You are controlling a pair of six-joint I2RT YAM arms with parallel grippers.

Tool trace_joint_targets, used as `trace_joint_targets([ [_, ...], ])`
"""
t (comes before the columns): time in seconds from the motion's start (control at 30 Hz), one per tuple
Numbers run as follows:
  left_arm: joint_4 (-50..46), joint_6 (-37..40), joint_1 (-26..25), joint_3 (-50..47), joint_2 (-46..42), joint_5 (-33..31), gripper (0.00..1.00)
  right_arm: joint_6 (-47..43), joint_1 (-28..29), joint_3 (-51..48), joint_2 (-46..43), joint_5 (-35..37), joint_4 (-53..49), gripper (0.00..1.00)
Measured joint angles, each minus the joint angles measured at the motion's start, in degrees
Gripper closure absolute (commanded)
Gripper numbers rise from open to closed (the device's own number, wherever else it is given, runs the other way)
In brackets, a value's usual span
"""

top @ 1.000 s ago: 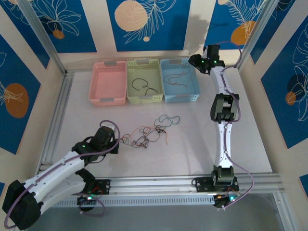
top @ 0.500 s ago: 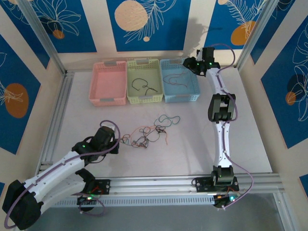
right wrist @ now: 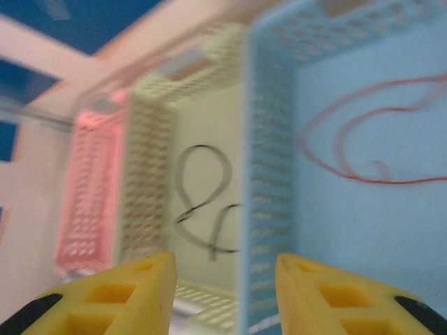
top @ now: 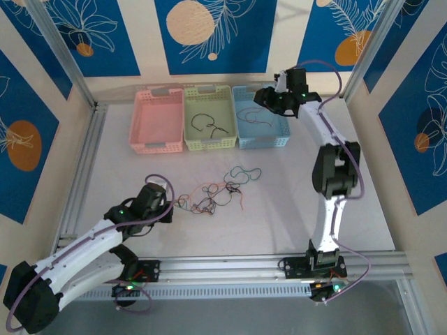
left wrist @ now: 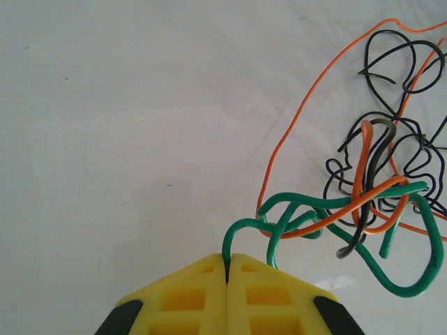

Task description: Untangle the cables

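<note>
My main worry is the pull: my left fingers [left wrist: 209, 272] are clenched on one end of the green cable [left wrist: 307, 209], and they pinch it right at their tips, so a sharp tug could let it slip out. Just ahead of those fingers and off to their right, that green strand loops through the tangle of cables [left wrist: 377, 188] on the tabletop [left wrist: 126, 125], with an orange cable [left wrist: 363, 174] and several black ones crossing over and under it. If I draw back now I expect the whole knot to drag along, or cinch tighter, rather than give up one strand, because nothing pins the rest down. My right fingers [right wrist: 150, 279] are released and hold nothing, and they hang well apart from the tangle, over the baskets. The wall between the blue basket [right wrist: 269, 139] and the green basket [right wrist: 150, 139] sits directly ahead of the gap between them, so a careless descent there could clip a rim and shove the row. As for contents, the blue basket, ahead and to the right of those fingers, holds a thin red-orange cable [right wrist: 363, 146]. The green one, ahead and to the left, holds a curled black cable [right wrist: 202, 202]. In the pink basket [top: 157, 148], furthest left, I can make out no cable.
</note>
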Motion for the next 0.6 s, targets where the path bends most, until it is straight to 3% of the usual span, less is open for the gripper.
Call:
trace_joint_targets([
  [0.13,0.00,0.00,0.00,0.00,0.00,0.00,1.00,-1.31,5.49,-13.64,-15.63,1.09,4.92,0.57],
  [0.23,0.02,0.00,0.00,-0.07,-0.22,0.00,1.00,-1.92,8.72,-21.11,-21.64,1.64,6.86,0.57],
  [0.6,0.02,0.00,0.00,-0.33,-1.51,0.00,1.00,-0.42,22.77,-35.45,-16.52,6.64,6.80,0.55],
])
